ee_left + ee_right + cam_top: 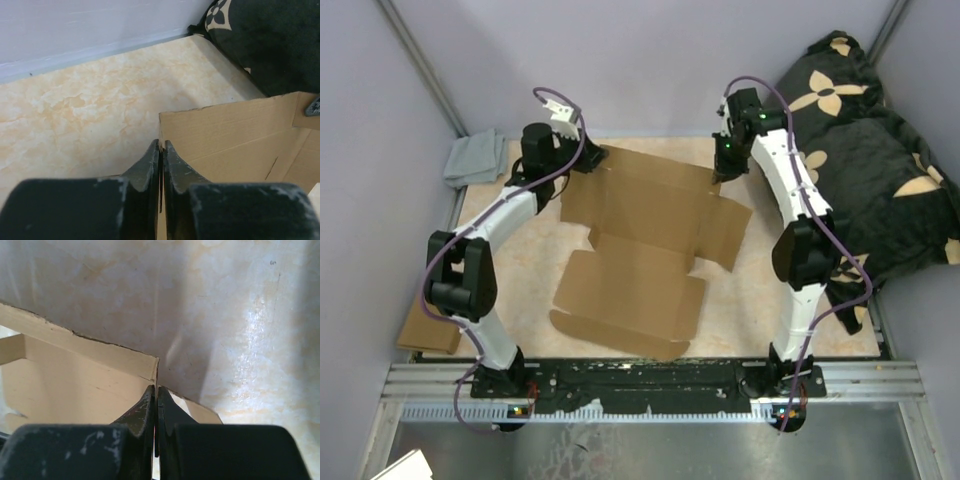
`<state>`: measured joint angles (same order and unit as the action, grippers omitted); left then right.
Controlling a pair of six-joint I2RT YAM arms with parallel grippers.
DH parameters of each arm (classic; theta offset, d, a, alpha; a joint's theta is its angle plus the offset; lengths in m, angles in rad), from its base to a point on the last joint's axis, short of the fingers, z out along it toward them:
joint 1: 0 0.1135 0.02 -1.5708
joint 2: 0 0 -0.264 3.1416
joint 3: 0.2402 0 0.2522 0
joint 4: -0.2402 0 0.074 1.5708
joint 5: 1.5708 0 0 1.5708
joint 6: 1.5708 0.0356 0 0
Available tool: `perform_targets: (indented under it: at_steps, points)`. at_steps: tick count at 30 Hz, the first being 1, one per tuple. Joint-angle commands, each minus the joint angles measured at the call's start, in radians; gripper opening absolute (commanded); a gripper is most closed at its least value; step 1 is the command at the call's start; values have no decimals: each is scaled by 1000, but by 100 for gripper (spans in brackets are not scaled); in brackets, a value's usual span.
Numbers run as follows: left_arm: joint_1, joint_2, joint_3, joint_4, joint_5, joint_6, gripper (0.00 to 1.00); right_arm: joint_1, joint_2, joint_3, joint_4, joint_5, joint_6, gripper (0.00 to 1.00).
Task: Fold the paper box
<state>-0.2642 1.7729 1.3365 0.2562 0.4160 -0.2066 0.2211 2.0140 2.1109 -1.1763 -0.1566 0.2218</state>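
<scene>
**Top view**
- Paper box (638,262): opened out at the centre of the worktop (775,315), with its far half held up off it and its far edge towards the back wall.
- Left hand (590,160): at the box's far-left corner.
- Right hand (725,170): at the box's far-right corner.
- Other items: a grey cloth (475,158) at the far left, a smaller cardboard rectangle (425,325) on the worktop's near-left corner, and a dark flowered cushion (880,150) on the right.

**Left wrist view**
- Left hand (161,146): fingers pressed almost together, pinching a thin edge of the box (225,131). The far panel beyond them is lifted off the worktop.

**Right wrist view**
- Right hand (155,390): fingers fully closed and nipping the box's corner edge (85,375). The bare worktop (240,315) lies beyond.

**Hazards (judged)**
- Both grips catch only a narrow margin at the corners, so the board may slip free as the panel is raised.
- If the two hands lift unevenly, the sheet could twist, crease off its score line or tear at a slit.
- Nothing weighs down the near part of the box, so it could slide.
</scene>
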Motion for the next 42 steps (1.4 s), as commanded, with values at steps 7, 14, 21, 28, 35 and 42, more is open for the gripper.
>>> perform_targets:
  at_steps: [7, 14, 21, 28, 35, 42]
  points:
    - [-3, -231, -66, -62, -72, 7, 68, 95, -267, -289, 424, 130, -39, 0]
    - [-3, -370, -146, -43, -63, -31, 74, 96, -532, -708, 1053, 50, -77, 0]
    - [-4, -389, -141, 41, 67, -257, 79, 112, -677, -1162, 1766, -16, -186, 0]
    - [-39, -382, -272, 127, 189, -505, 81, 167, -694, -1345, 1964, 41, -193, 1]
    - [-96, -371, -278, 45, 154, -477, 82, 231, -710, -1369, 1924, 88, -223, 2]
    - [-133, -358, -181, -217, 98, -248, 81, 233, -729, -1338, 1794, 86, -222, 5]
